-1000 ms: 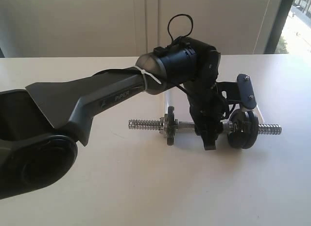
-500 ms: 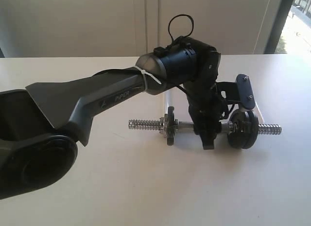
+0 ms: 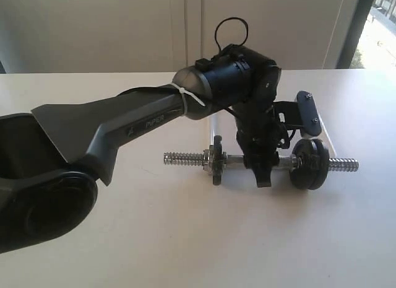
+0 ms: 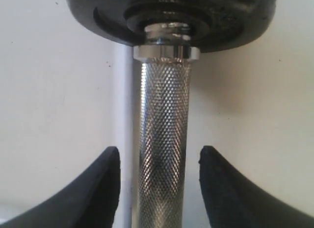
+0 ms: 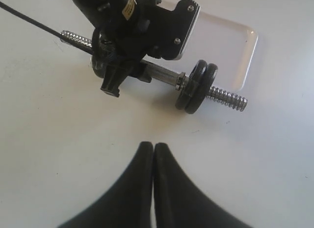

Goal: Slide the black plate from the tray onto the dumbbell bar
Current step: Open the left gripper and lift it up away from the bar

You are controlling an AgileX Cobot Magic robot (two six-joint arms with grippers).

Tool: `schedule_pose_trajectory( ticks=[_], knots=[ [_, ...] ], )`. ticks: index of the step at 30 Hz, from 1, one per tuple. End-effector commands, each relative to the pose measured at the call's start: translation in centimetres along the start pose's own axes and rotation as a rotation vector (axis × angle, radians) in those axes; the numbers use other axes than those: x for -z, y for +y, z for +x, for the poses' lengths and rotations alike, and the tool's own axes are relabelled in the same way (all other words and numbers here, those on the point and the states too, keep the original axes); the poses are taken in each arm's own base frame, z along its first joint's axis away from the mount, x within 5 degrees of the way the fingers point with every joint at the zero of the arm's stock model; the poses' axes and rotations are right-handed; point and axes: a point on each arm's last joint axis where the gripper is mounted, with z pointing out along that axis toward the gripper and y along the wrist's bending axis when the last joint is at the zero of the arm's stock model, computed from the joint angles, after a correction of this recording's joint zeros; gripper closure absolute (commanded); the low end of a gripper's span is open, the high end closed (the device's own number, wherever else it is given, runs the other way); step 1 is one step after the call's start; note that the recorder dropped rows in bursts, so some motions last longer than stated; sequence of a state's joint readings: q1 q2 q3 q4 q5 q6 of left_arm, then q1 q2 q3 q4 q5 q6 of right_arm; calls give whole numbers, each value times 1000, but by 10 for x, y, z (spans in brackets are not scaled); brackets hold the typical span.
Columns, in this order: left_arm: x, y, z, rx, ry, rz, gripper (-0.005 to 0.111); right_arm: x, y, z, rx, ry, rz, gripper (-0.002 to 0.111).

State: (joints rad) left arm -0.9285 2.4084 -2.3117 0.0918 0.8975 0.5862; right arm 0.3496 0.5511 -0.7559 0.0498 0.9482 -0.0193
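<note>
The black plate (image 3: 309,164) sits on the dumbbell bar (image 3: 184,158), just beside the tray (image 5: 245,46) — the left hand (image 4: 159,159) straddles the knurled middle, fingers apart and clear of it; the right hand (image 5: 154,145) hangs pinched together, empty.

This is looking like a robotics lab or test room set up in an office-type space. A black robot arm (image 3: 124,130) lettered PIPER is reaching over a plain pale table (image 3: 185,238), which is serving as the work surface. A chrome dumbbell bar (image 3: 182,158) and a white tray (image 5: 230,41) are lying on it, gym hardware sitting on a bench rather than a floor. Behind, a bare light panelled wall (image 3: 93,28) is running along the table's far edge. Daylight is pouring in past a dark window frame (image 3: 357,21) at the exterior view's right edge.
</note>
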Motion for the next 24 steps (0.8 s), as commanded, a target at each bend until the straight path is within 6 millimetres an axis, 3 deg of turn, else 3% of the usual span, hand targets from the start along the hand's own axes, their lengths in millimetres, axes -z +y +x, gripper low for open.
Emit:
schedule_pose_trajectory(
  ticks=[1, 6, 12, 18, 24],
  knots=[
    [31, 3, 3, 33, 52, -14, 52, 1, -1, 0, -1, -19, 9, 107],
    [67, 8, 15, 138, 155, -34, 53, 1, -1, 0, -1, -19, 9, 107],
    [118, 15, 27, 272, 158, -56, 55, 1, -1, -1, -1, -23, 9, 107],
    [183, 23, 41, 447, 66, -143, 82, 1, -1, -1, -18, -29, 15, 107],
    [241, 11, 51, 483, -7, -195, 102, 2, -2, -3, -63, -45, 18, 107]
  ],
)
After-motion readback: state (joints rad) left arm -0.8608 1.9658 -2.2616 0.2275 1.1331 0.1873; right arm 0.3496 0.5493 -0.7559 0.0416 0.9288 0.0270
